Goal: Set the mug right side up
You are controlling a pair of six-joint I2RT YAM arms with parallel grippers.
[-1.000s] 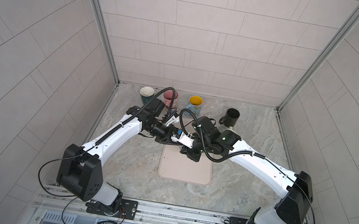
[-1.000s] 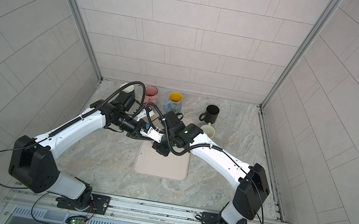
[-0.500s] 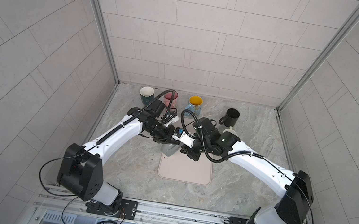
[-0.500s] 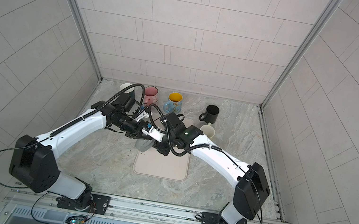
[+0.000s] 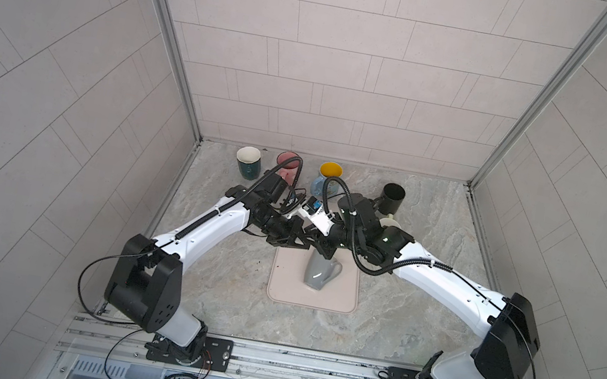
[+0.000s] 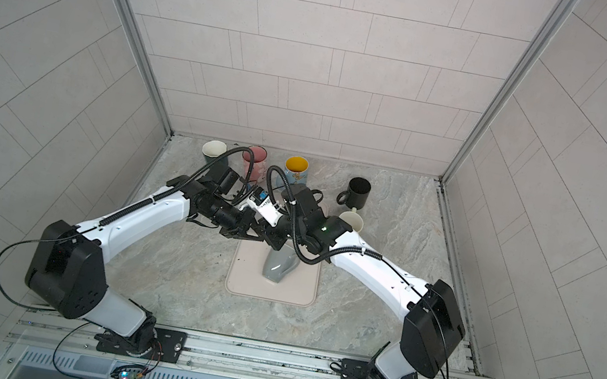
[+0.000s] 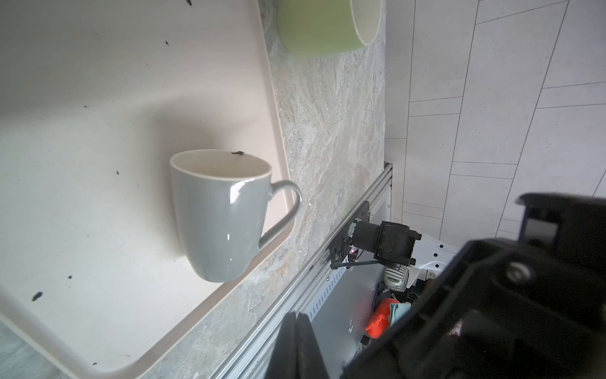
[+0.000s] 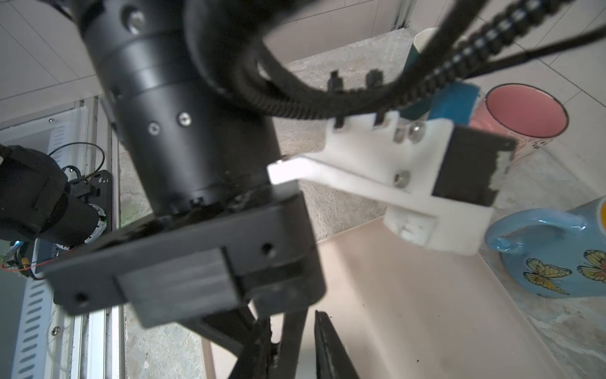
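The beige rimmed mat (image 5: 284, 290) now bears the glossy grey ceramic mug (image 5: 317, 273), unseen a second ago: on its side, rim toward the back wall. The right gripper (image 8: 310, 316), nearer above it, stands slightly parted, empty; the left gripper (image 7: 296, 316) is pinched together, empty.

You see the mug (image 5: 321, 273) on the mat (image 5: 289, 286), mid-tabletop (image 5: 214, 301), with a row of cups (image 5: 329, 170) behind it.

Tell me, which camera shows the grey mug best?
The left wrist view: the whole mug shows, rim, handle and body, on the mat. Both top views show it small and partly covered from above. The right wrist view does not show it.
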